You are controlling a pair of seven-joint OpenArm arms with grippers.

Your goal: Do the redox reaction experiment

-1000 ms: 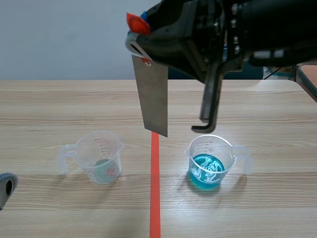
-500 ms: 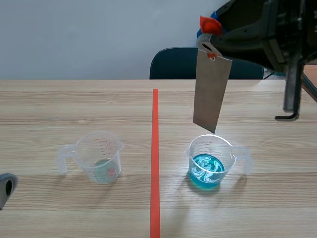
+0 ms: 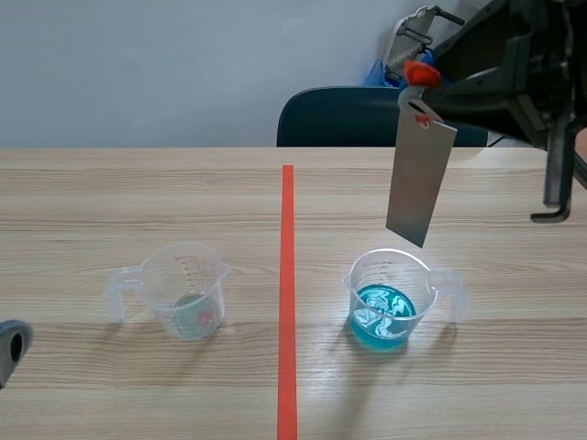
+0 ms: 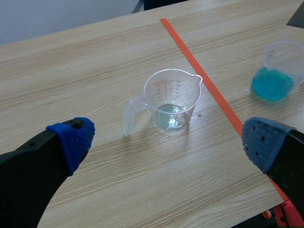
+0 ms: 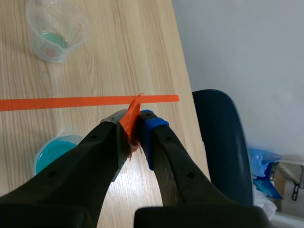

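- table (image 3: 110, 192): a light wood-grain top is shown, divided by an orange-red tape line (image 3: 287, 293) running away from the robot.
- chair (image 3: 339, 115): a dark backrest is seen behind the far edge of the table, against a pale wall.
- right gripper (image 3: 417, 81): it is raised above the right half of the table. in the right wrist view its fingers (image 5: 153, 130) are clamped on the top of the metal sheet.
- left gripper (image 4: 167, 141): it is held well above the table at the near left, with the blue pads wide apart and nothing between them.
- metal sheet (image 3: 420, 183): a flat grey strip is hung almost upright, slightly tilted. its lower edge is placed just above the rim of the blue-liquid cup, clear of the liquid.
- blue-liquid cup (image 3: 390, 298): a clear measuring cup is stood right of the tape line, handle turned to the right.
- near-empty cup (image 3: 188, 289): a matching cup with a thin pale-green layer is stood left of the line, ahead of the left gripper.
- orange-red tab (image 3: 418, 71): it is pinched at the sheet's top between the right fingers.
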